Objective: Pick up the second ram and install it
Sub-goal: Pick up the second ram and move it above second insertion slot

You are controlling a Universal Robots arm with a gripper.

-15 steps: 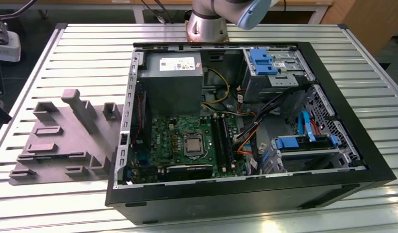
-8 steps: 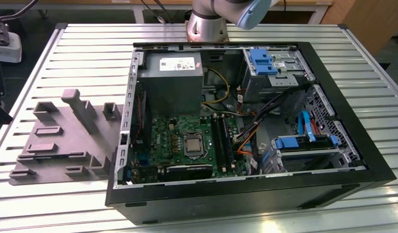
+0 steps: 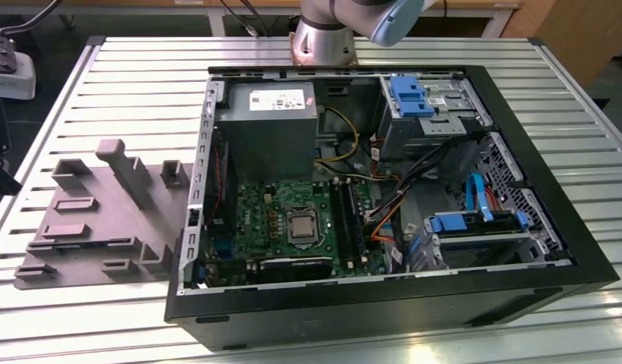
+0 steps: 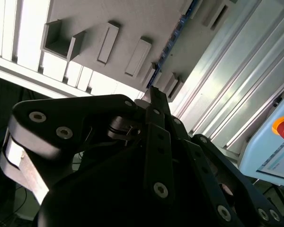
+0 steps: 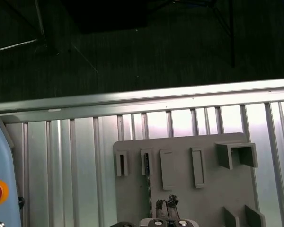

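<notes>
Collision was the risk: with the jaws seemingly pressed together and empty over the tray (image 5: 208, 189), and the ram (image 5: 145, 163) apparently standing on edge in a nearby tray slot, descending unopened could knock or chip it.

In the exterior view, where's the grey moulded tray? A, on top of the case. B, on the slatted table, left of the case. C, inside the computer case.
B: the grey tray lies on the slatted table, at the exterior view's left of the open computer case.
</notes>
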